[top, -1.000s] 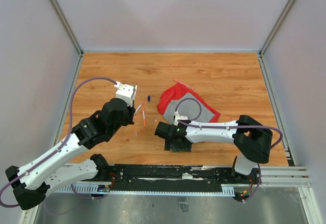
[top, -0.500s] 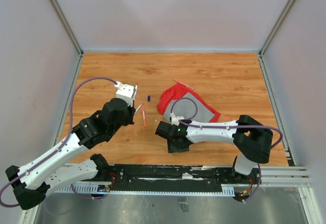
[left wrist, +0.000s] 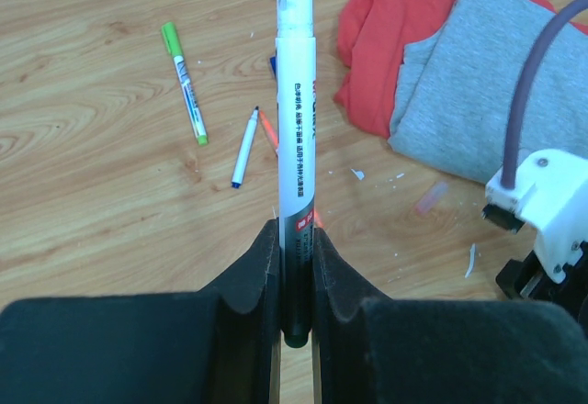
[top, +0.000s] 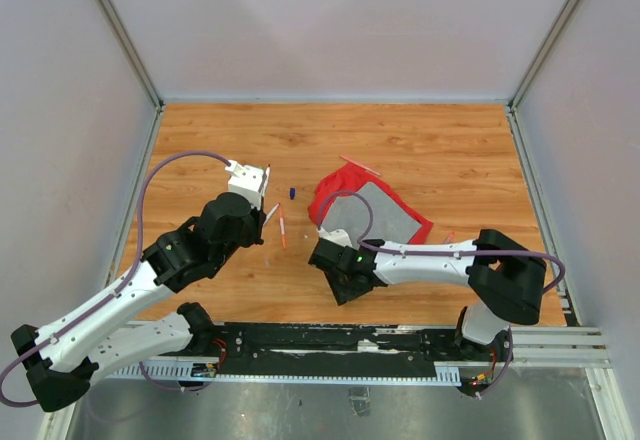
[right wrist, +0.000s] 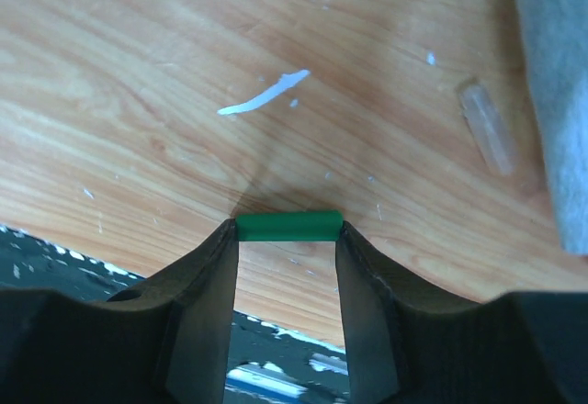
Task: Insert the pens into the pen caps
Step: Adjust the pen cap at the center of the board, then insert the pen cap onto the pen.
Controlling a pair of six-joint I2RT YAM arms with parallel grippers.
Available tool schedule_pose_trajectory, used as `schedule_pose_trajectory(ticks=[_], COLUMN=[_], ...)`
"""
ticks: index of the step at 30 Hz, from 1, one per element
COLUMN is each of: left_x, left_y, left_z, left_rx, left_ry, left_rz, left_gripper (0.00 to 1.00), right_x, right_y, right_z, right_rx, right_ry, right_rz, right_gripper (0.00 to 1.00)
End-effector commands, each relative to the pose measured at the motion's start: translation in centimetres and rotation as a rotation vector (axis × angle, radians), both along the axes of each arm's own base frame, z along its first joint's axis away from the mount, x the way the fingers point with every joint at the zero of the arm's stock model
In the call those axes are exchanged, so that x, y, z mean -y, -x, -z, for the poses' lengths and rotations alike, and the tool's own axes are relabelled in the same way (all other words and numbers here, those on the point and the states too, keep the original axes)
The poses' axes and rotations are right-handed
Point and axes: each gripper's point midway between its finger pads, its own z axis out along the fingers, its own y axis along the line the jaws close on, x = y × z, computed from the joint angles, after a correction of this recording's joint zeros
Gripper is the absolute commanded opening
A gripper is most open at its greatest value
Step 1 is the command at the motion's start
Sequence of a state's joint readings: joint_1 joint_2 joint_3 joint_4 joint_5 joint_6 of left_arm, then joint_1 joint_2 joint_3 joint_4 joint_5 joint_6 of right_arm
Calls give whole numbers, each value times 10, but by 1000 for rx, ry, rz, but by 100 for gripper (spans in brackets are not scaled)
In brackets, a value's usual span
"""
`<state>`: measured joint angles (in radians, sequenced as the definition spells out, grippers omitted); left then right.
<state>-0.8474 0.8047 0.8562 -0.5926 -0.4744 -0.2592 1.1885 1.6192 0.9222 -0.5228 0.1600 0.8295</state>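
Now right gripper (right wrist: 287, 231) pinches green cap (right wrist: 288, 226), jaws narrower than a second ago.
Cap lies crosswise between the fingertips at near edge of table (top: 450, 150); right elbow has shifted right; left gripper (left wrist: 296, 257) unchanged, clamped on white pen (left wrist: 296, 119), left of cloth (top: 372, 208).

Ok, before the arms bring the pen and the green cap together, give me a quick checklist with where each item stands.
1. Pen grip: the left gripper clamps the white pen: ok.
2. Cap grip: the right gripper is closed on the green cap, both fingertips touching it: ok.
3. Cap opening free: not ok, it lies crosswise, gripped by its ends.
4. Cap lifted off the table: cannot tell.
5. Pen colour matches the cap: cannot tell.
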Motion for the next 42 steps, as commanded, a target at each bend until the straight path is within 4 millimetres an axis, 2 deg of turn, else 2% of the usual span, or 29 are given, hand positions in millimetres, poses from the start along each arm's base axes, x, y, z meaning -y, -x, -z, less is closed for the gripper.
schedule_pose_trajectory(ticks=[1, 9, 14, 19, 23, 27, 30, 36, 42], left_x=[-3, -17, -20, -20, -22, -23, -23, -24, -24], left_y=[-1, 0, 1, 2, 2, 1, 2, 2, 3], left_z=[-8, -24, -27, -28, -29, -29, -30, -31, -30], left_rx=[27, 75, 81, 81, 85, 87, 90, 95, 93], left_ry=[23, 61, 70, 72, 73, 76, 80, 84, 82], left_rz=[-17, -75, -85, -87, -94, -99, -100, -101, -99], left_gripper=[0, 1, 1, 0, 1, 1, 0, 1, 1], right_x=[8, -1, -11, -14, -23, -34, -39, -27, -14], right_y=[-4, -10, -15, -21, -25, -31, -34, -36, -37], right_z=[8, 3, 2, 6, -8, -35, -50, -52, -61], right_rx=[27, 22, 24, 16, 59, 134, 168, 165, 165], right_ry=[64, 130, 131, 117, 39, -50, -124, -197, -292], right_rz=[-387, -770, -877, -859, -814, -712, -550, -110, 239], right_gripper=[31, 29, 34, 46, 61, 66, 68, 68, 68])
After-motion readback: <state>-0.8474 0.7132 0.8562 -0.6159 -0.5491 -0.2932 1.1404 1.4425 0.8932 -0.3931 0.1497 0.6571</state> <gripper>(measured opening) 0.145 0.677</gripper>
